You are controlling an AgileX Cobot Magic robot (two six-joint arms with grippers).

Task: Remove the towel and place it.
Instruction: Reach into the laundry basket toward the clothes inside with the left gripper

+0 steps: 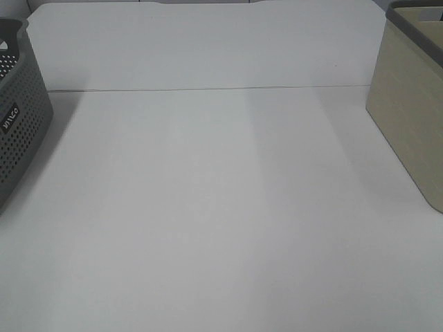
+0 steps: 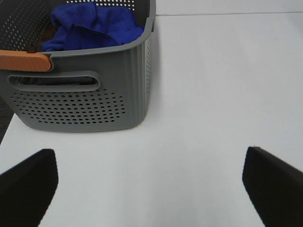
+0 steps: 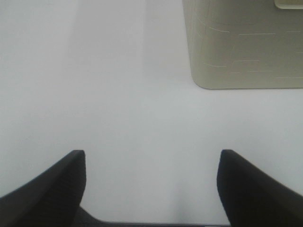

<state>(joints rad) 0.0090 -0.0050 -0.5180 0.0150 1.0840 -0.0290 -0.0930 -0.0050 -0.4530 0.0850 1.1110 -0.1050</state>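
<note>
The royal-blue towel (image 2: pixel 92 26) lies crumpled inside the grey perforated basket (image 2: pixel 80 101) in the left wrist view. The basket has an orange handle piece (image 2: pixel 23 61) on its rim. My left gripper (image 2: pixel 149 182) is open and empty above the white table, short of the basket's side. My right gripper (image 3: pixel 151 187) is open and empty over the table, short of a beige bin (image 3: pixel 246 45). In the exterior high view neither gripper shows; the towel is hidden there.
In the exterior high view the grey basket (image 1: pixel 17 111) stands at the left edge and the beige bin (image 1: pixel 412 117) at the right edge. The white table (image 1: pixel 221 207) spans between them. A seam (image 1: pixel 208 89) runs across the table's far part.
</note>
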